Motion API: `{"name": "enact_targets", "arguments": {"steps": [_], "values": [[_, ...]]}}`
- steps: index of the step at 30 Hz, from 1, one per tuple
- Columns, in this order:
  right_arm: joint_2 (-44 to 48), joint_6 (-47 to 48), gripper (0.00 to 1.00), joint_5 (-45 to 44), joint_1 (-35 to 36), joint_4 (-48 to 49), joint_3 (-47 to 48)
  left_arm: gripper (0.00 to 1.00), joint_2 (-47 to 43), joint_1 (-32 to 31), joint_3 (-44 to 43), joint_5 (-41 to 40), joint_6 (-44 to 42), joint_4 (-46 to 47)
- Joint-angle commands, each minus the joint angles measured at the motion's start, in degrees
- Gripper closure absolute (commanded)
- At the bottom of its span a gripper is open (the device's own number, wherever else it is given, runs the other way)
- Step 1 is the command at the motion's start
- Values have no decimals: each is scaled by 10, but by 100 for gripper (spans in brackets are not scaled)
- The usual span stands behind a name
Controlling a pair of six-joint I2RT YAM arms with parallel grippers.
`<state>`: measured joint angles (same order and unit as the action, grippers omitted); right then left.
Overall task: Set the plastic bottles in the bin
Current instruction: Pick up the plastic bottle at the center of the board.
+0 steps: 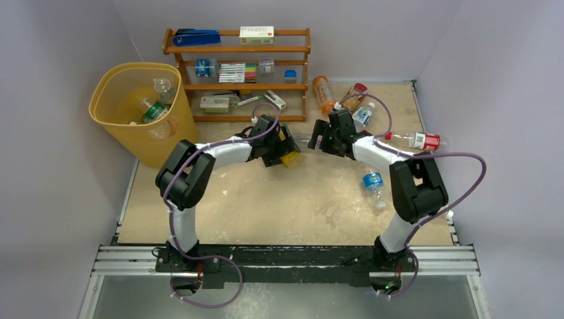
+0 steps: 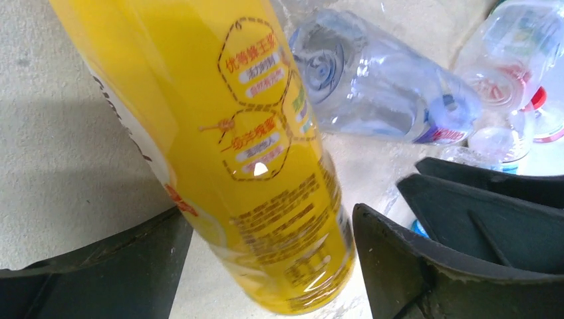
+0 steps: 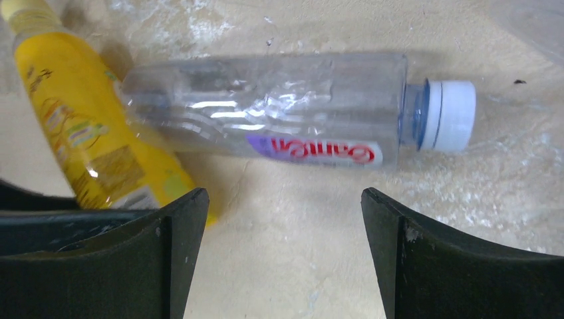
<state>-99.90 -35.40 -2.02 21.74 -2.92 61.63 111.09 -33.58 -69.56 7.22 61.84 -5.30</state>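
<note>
Both arms bent inward over the table centre

The left gripper (image 2: 269, 249) is spread around one yellow bottle (image 2: 226, 146), contact uncertain; the right gripper (image 3: 282, 256) is held apart above one clear bottle (image 3: 279, 109). Two bottles are seen inside the bin (image 1: 106, 113)

Wooden shelf rack (image 1: 306, 73), blue stapler (image 1: 197, 37) and white box (image 1: 257, 32) on top

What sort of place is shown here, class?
Probably a robot test cell, not a home: grey walls close in a bare tabletop, two arms are bolted to a metal rail, and bottles lie scattered beside a yellow bin.
</note>
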Motion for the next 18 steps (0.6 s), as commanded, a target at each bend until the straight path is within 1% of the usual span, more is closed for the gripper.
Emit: {"name": "enact_targets", "arguments": {"steps": [1,6,7,8,10,13,16,18], "values": [[71,-5,13,-2,2,-7,-19,17,-5,-6,-10,-23,-60,-50],[131,-8,13,-1,1,-27,-35,41,-51,-6,-11,-54,-102,-96],[145,-8,13,-1,2,-31,-36,47,-61,-6,-16,-65,-112,-110],[152,-7,13,-2,2,-36,-37,50,-70,-6,-23,-71,-121,-124],[174,-8,13,-1,1,-47,-35,52,-89,-6,-41,-89,-139,-157],[204,-10,13,1,2,-61,-34,52,-127,-6,-85,-118,-165,-214],[229,-14,13,3,2,-69,-35,51,-159,-4,-150,-154,-197,-278],[241,-15,13,4,2,-72,-38,50,-174,2,-196,-164,-213,-314]]}}
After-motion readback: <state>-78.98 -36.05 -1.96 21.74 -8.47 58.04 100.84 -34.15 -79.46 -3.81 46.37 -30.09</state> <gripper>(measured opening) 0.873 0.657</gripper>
